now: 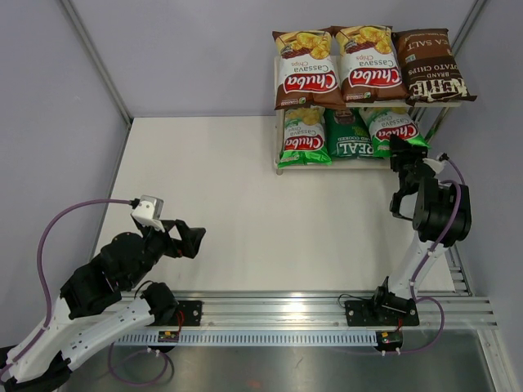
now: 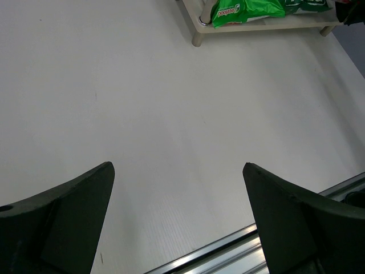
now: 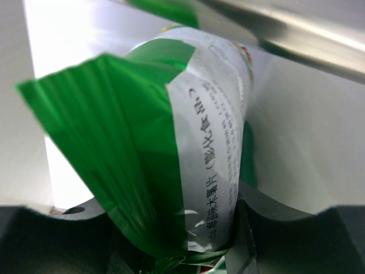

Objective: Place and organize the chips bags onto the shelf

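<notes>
**Sixth bag held at the lower tier; five others shelved.**

The right light-green Chuba bag (image 1: 391, 129) lies at the right end of the lower board of the shelf (image 2: 285, 24), just beside the REAL bag (image 1: 350, 137). Its near end is pinched between the partly closed fingers of the right gripper (image 1: 402, 155). The left light-green Chuba bag (image 1: 304, 137) completes that row. The upper board carries the first brown Chuba bag (image 1: 305, 69), the second brown Chuba bag (image 1: 369, 65) and the Kettle bag (image 1: 431, 67), side by side. No bag is visible off the shelf. The left gripper (image 1: 189, 239) hangs spread wide and holds nothing, high over the table (image 1: 229, 188), well apart from the shelf. Assessment: the task is nearly complete. Only the release, and perhaps squaring this last bag, appears outstanding.
</notes>
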Motion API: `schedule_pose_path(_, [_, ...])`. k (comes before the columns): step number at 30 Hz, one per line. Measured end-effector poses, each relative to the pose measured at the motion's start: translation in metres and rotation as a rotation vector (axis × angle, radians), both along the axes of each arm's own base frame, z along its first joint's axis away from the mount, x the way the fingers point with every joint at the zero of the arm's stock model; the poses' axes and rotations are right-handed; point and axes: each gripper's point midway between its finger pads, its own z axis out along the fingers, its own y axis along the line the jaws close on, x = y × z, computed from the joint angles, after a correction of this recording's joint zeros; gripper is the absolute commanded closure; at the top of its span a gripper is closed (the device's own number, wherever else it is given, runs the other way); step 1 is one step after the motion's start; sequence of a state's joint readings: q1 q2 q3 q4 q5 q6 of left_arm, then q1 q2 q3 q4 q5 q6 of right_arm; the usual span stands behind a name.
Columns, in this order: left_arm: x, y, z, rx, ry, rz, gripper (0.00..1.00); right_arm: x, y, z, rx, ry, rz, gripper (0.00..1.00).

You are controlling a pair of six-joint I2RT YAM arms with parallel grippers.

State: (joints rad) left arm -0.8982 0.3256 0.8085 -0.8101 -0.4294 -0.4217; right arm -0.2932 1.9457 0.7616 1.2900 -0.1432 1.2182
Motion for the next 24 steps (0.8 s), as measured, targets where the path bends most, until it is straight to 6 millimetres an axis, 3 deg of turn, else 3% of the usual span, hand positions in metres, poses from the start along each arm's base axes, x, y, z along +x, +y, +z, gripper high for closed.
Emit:
schedule_pose_path(8, [-0.001, 0.000, 0.001, -0.005, -0.003, -0.003, 0.01, 0.001, -0.004, -0.025, 0.022, 0.022, -0.002, 0.62])
schedule_pose_path(11, [-0.001, 0.000, 0.001, -0.006, -0.003, -0.004, 0.01, -0.002, -0.004, -0.028, 0.025, 0.024, -0.004, 0.54])
schedule_pose_path(16, [-0.001, 0.000, 0.001, -0.006, -0.003, -0.004, 0.01, -0.009, -0.002, -0.038, 0.032, 0.047, -0.003, 0.33])
schedule_pose_path(21, [-0.001, 0.000, 0.002, -0.012, -0.007, -0.006, 0.01, -0.011, -0.001, -0.056, 0.048, 0.088, 0.011, 0.28])
schedule_pose_path(24, [-0.001, 0.000, 0.002, -0.012, -0.007, -0.007, 0.01, -0.012, -0.001, -0.056, 0.050, 0.088, 0.019, 0.25])
